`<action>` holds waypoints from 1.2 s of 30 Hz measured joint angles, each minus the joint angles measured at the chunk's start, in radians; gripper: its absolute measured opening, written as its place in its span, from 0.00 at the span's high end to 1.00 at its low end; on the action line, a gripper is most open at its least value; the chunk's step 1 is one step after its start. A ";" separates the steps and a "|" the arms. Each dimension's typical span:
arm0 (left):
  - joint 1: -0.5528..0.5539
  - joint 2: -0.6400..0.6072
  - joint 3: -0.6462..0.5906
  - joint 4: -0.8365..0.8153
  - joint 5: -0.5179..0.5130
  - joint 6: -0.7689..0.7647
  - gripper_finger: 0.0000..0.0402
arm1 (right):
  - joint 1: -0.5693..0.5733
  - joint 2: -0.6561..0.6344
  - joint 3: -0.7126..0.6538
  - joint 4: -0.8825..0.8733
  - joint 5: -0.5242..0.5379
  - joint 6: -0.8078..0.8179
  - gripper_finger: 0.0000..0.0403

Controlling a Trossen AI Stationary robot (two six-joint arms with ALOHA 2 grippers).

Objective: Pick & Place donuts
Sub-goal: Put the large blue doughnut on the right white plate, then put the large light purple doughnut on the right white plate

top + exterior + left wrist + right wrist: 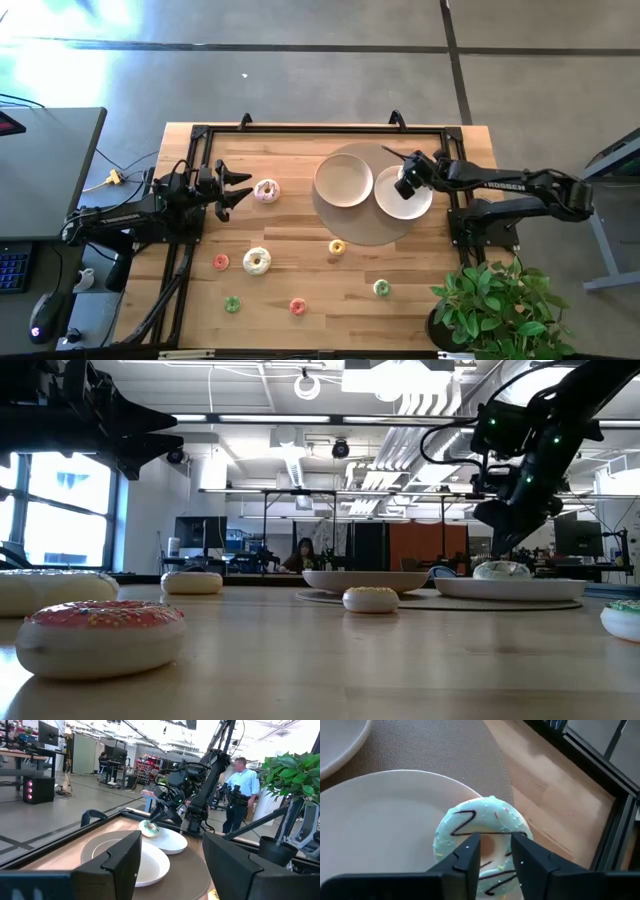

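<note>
Two dark jointed arms, black cabling, white lettering on the right arm (520, 188)

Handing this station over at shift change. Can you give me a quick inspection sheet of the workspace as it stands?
Surface: wooden table with a round brown mat under the beige plate and white plate.
Job's things: light-blue donut on the white plate; seven donuts loose on the wood, among them a pink donut.
Clutter: nothing seen.
Grippers: right gripper over the white plate, fingers just above the light-blue donut; left gripper open, beside the pink donut.
Cables: yellow plug and cable off the table's left edge.
Surroundings: potted plant; person in blue shirt beyond the table.
</note>
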 joint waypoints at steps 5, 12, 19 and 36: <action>0.000 0.000 0.000 0.000 0.000 0.000 0.48 | 0.017 0.000 0.073 0.056 -0.027 -0.017 0.66; 0.000 0.000 0.000 -0.008 -0.034 0.046 0.48 | 0.091 0.001 0.182 0.414 -0.233 -0.127 0.62; 0.000 0.000 -0.001 -0.082 -0.028 0.015 0.48 | 0.177 0.112 0.184 0.666 -0.305 -0.152 0.64; 0.000 0.024 0.000 -0.014 -0.058 -0.153 0.48 | 0.282 0.644 0.514 0.753 -0.405 -0.386 0.65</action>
